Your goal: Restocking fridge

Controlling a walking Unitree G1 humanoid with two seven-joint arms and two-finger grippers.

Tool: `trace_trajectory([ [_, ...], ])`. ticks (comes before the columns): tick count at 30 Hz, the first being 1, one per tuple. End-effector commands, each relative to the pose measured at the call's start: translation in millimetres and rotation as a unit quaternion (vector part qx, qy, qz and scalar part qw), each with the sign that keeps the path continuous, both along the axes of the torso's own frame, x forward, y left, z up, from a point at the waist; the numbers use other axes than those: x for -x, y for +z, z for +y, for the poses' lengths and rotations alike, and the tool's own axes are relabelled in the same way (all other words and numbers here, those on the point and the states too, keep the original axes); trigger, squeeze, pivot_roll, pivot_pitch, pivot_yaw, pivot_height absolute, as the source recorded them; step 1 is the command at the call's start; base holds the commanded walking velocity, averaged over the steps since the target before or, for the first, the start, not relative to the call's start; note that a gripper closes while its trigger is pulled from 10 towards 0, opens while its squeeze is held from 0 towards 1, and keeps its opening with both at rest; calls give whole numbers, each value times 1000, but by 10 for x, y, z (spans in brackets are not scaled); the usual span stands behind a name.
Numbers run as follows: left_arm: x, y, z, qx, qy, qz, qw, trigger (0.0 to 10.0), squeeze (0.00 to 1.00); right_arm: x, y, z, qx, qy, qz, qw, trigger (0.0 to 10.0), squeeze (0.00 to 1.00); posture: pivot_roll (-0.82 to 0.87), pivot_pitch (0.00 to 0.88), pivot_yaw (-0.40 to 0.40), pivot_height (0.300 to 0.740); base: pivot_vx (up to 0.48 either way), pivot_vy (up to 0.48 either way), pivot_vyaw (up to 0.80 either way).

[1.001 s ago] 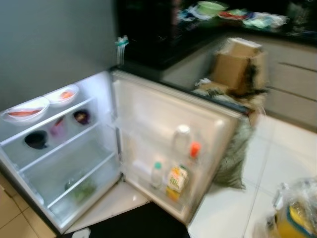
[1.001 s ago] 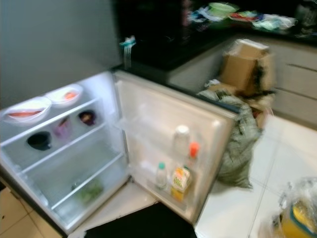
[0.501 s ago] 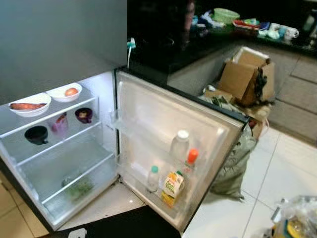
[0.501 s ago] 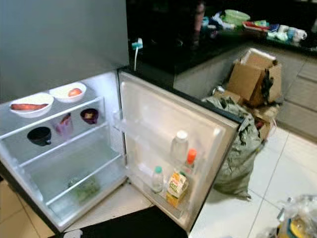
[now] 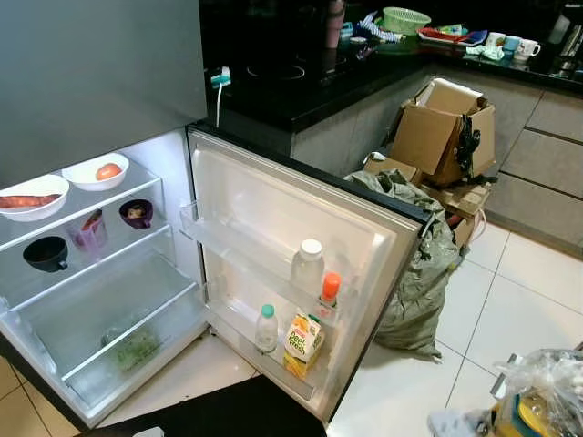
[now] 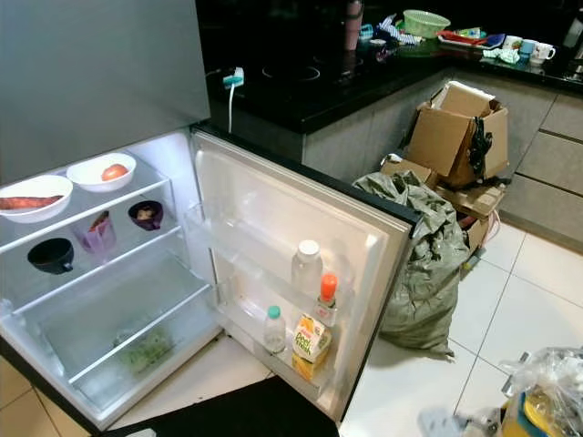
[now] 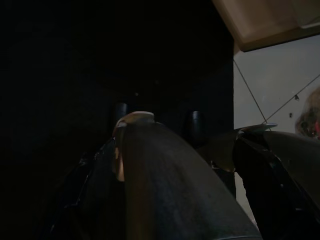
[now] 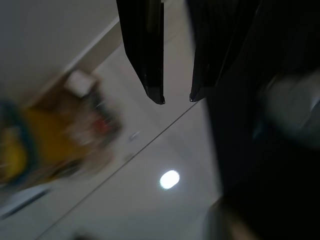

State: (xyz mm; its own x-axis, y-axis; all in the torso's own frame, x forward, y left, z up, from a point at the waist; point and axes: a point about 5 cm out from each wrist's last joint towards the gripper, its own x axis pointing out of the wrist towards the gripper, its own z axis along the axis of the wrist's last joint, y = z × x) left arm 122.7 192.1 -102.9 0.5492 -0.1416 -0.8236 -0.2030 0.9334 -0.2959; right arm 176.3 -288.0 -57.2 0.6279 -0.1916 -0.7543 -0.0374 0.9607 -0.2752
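The fridge stands open, its white door (image 5: 273, 214) swung out towards me. On the door racks are a white-capped bottle (image 5: 308, 266), an orange-capped bottle (image 5: 330, 293), a small green-capped bottle (image 5: 265, 328) and a juice carton (image 5: 303, 339). The shelves hold two white bowls (image 5: 27, 198) (image 5: 98, 171), a black cup (image 5: 44, 253), a purple cup (image 5: 88, 232), a dark bowl (image 5: 137, 213) and greens (image 5: 135, 349) at the bottom. A clear plastic bag (image 5: 542, 391) with yellow goods sits on the floor at the right. My right gripper (image 8: 176, 99) hangs open over the tiles, and my left gripper (image 7: 200, 130) is open in the dark.
A green sack (image 5: 414, 264) leans against the door's outer edge, with cardboard boxes (image 5: 446, 132) behind it. A black counter (image 5: 301, 82) with dishes runs along the back. A black mat (image 5: 228, 414) lies before the fridge. White tiles (image 5: 519, 309) stretch to the right.
The camera has shifted and the blur has cleared, so the fridge sits a little further left in the picture. Nothing in the scene itself has moved.
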Motion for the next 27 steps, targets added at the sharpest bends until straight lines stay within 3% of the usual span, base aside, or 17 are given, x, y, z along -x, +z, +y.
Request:
trace_trajectory([
  [1,33,-12,5,0,2,8,1000,10000,0,-177,176,-170,20,-44,-52,997,10000,0,-113,0,-52,740,0,0,0],
  [2,33,-12,5,0,2,8,1000,10000,0,-177,176,-170,20,-44,-52,997,10000,0,-113,0,-52,740,0,0,0],
  [6,38,-12,14,-3,4,9,1000,10000,0,-601,621,-427,9,-134,-177,975,10000,0,-113,0,-52,740,0,0,0],
  [9,54,-17,10,-1,4,10,1000,10000,0,-827,859,-457,-56,-162,-255,952,10000,0,-103,0,-57,740,0,0,0],
  [11,59,-19,8,-1,4,10,1000,10000,0,-881,916,-453,-73,-162,-274,945,10000,0,-103,0,-57,740,0,0,0],
  [12,64,-20,6,-1,4,11,1000,10000,0,-965,999,-426,-101,-153,-299,937,5412,0,-103,0,-57,740,0,0,0],
  [13,69,-22,4,-1,3,11,1000,10000,0,-1053,1083,-383,-128,-133,-322,928,0,0,-103,0,-57,740,0,0,0],
  [17,72,-23,2,-1,3,12,1000,10000,0,-1154,1178,-316,-158,-104,-346,919,0,0,-103,0,-57,740,0,0,0],
  [21,65,-22,-5,0,4,10,1000,10000,0,-1261,1209,-88,-227,-4,-335,914,0,0,-100,0,-59,740,0,0,0],
  [22,65,-22,-5,0,4,10,1000,10000,0,-1261,1209,-88,-227,-4,-335,914,0,0,-100,0,-59,740,0,0,0],
  [23,62,-21,-5,0,4,10,1000,10000,0,-1259,1178,18,-249,49,-316,914,10000,0,-100,0,-59,740,0,0,0],
  [24,60,-20,-4,0,4,9,1000,10000,0,-1239,1146,113,-266,103,-296,912,10000,0,-100,0,-58,740,0,0,0],
  [25,60,-20,-4,0,4,9,1000,10000,0,-1239,1146,113,-266,103,-296,912,10000,0,-100,0,-58,740,0,0,0],
  [27,59,-19,-1,0,3,9,1000,10000,0,-1188,1105,220,-289,175,-267,903,10000,0,-100,0,-58,740,0,0,0],
])
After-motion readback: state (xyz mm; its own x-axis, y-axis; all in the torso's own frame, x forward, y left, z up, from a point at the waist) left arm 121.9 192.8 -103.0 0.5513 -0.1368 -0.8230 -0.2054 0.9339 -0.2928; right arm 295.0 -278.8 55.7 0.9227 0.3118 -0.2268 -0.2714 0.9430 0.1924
